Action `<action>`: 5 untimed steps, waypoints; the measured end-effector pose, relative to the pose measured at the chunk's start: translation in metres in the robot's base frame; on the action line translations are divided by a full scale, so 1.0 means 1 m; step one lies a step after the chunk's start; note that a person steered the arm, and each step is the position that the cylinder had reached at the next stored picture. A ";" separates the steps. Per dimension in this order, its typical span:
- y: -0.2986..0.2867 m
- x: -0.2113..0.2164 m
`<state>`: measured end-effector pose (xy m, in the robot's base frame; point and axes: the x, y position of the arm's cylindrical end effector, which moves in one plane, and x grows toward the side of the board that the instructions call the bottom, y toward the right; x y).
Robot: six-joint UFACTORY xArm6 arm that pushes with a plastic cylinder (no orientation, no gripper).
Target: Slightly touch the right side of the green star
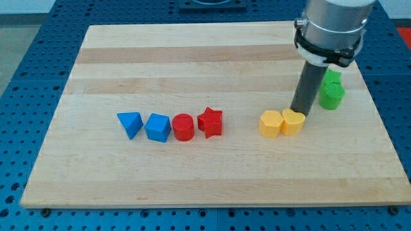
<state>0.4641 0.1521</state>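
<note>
The green star (332, 78) lies near the board's right edge, partly hidden behind the arm, with only its top showing. A green cylinder (332, 96) stands right below it, touching it. My tip (299, 113) rests at the upper edge of the yellow heart-like block (293, 121), to the left of and below the green blocks, apart from the star.
A yellow hexagon-like block (271, 123) touches the other yellow block's left side. A row at the view's left holds a blue triangle-like block (130, 124), a blue cube (158, 127), a red cylinder (183, 126) and a red star (210, 121). The wooden board (192, 58) carries them all.
</note>
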 end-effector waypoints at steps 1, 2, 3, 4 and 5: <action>0.000 0.004; 0.000 -0.002; 0.006 -0.056; 0.022 -0.107; 0.080 -0.108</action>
